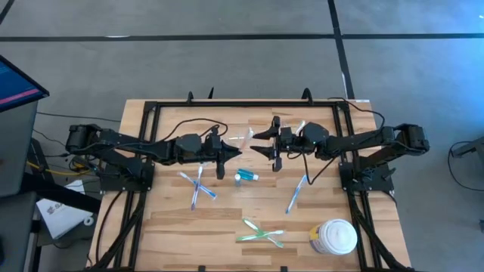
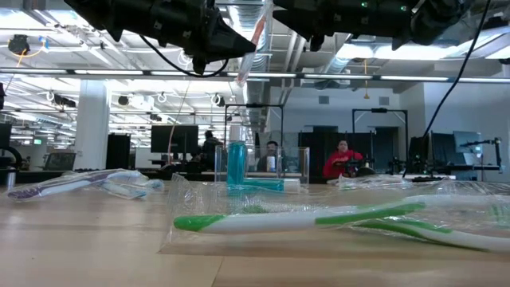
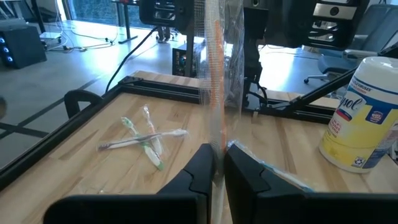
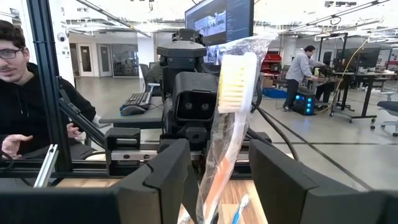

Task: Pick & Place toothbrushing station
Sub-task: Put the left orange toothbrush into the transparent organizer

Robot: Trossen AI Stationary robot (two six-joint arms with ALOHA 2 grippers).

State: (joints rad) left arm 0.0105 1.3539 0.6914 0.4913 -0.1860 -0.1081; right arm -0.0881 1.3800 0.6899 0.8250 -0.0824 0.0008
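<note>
A toothbrush with an orange handle and white bristles, sealed in a clear wrapper [image 4: 231,118], hangs in the air above the table's middle. My left gripper [image 3: 221,169] is shut on it. My right gripper [image 4: 217,180] faces it from the table's right, open, with one finger on either side of the wrapper. Below them a small teal tube [image 1: 246,177] lies on the table. Blue toothbrushes [image 1: 197,186], another blue one [image 1: 296,194] and green ones [image 1: 261,234] lie flat on the wood. My left gripper pinches the wrapped toothbrush's handle [image 3: 216,146] between its two fingers, partway along its length, and the wrapper reaches below the fingers too. The fingers come about level from the table's left and lie across the handle. The toothbrush stands steeply, bristle end up, clear of the table [image 2: 253,44].
A white lidded jar with a yellow label [image 1: 334,236] stands at the near right corner. A black frame [image 1: 151,106] borders the wooden table. Behind the table, a person sits at the left in the right wrist view, and others work at desks farther off.
</note>
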